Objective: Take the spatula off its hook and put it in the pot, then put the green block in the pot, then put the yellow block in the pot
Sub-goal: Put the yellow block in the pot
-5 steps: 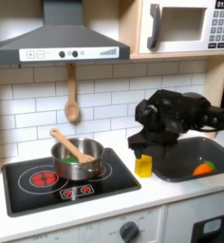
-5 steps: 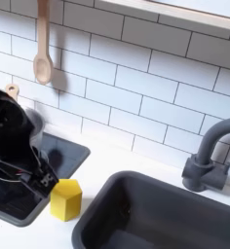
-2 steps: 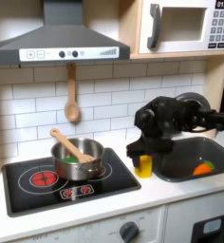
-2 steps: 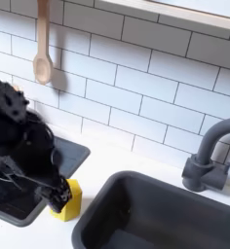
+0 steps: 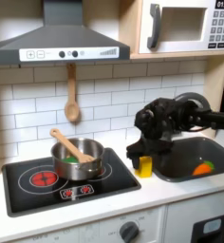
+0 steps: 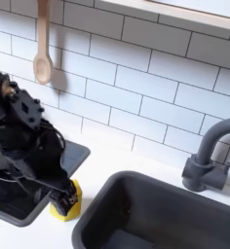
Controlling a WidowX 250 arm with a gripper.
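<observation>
One black gripper [image 5: 143,161] is down on the yellow block [image 5: 143,168], its fingers [image 6: 58,197] straddling the block's top, and in the second exterior view the jaws are open around the block's sides, so it is not clamped on the yellow block [image 6: 65,203]. The block rests on the white counter [image 5: 104,204] in the strip between the black stovetop [image 5: 28,180] and the dark sink [image 5: 204,152], just beside the sink's rim. Its yellow lower half shows below the fingers in both exterior views.

Moving outward, the black WidowX arm [image 5: 176,119] bends up and away toward the first exterior view's right, above the sink. In the second exterior view the arm [image 6: 24,136] rises toward the upper left.

Over on the stove, the steel pot [image 5: 78,161] stands on the burner at the first exterior view's left, and the wooden spatula [image 5: 71,144] lies in it, handle tilted up and toward the left, long axis running diagonally from upper left down into the pot. I can make out the green block in the pot.

On the tiled wall a wooden spoon [image 5: 72,100] hangs upright, bowl down. An orange piece [image 5: 203,168] lies in the sink. The grey faucet [image 6: 207,156] stands at the second exterior view's right.
</observation>
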